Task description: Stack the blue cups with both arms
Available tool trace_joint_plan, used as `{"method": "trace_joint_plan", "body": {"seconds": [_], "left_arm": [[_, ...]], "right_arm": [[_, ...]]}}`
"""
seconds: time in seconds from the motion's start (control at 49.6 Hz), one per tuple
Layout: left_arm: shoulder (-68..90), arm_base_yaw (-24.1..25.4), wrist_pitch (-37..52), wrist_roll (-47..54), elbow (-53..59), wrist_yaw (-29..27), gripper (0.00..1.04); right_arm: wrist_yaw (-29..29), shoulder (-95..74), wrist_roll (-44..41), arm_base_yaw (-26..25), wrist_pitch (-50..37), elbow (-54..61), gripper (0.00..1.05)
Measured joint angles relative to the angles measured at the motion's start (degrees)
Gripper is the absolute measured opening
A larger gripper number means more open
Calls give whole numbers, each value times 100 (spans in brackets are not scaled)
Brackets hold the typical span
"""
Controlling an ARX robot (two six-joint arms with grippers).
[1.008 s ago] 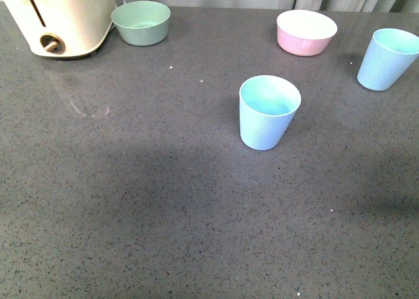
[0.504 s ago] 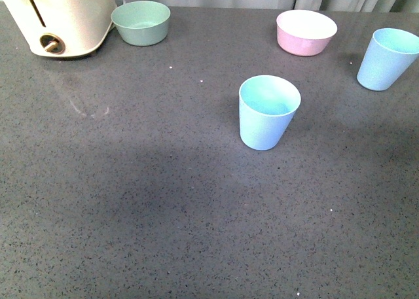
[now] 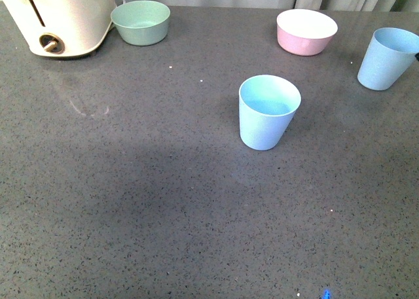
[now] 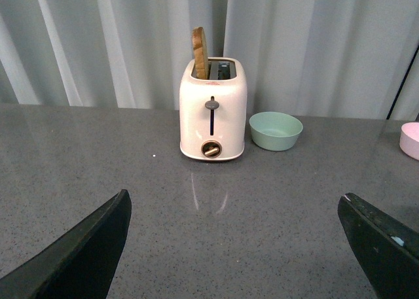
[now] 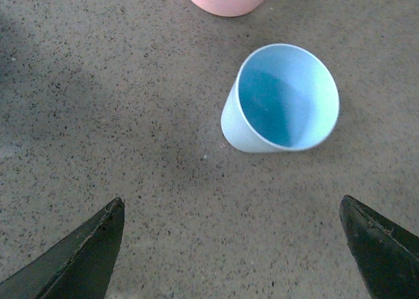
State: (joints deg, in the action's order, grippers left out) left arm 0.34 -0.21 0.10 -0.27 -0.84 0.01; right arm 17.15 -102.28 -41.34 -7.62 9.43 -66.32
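Centre blue cup (image 3: 268,112) and right-edge blue cup (image 3: 387,59) stand on speckled grey desk (image 3: 131,201), curtains (image 4: 98,44) behind; left claw (image 4: 234,195), right claw (image 5: 230,200) gape apart.

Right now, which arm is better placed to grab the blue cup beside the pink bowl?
Right: the right hand, open, looks down on that cup, while the left hand faces the toaster and green bowl.

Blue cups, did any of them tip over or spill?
No, nothing looks wrong. The middle blue cup and the far-right blue cup both stand upright and empty. The green bowl and pink bowl sit upright too. No spills.
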Motion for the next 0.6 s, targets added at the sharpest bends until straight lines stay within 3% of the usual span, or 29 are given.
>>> {"method": "trace_joint_plan", "body": {"seconds": [0.444,0.605], "left_arm": [[0,0,0,-2,0,0,96],[0,0,0,-2,0,0,96]], "right_arm": [[-391,-1805,-328,391,782,-1910,95],[-404,-2061,-291,452,833,-2000,71]]}}
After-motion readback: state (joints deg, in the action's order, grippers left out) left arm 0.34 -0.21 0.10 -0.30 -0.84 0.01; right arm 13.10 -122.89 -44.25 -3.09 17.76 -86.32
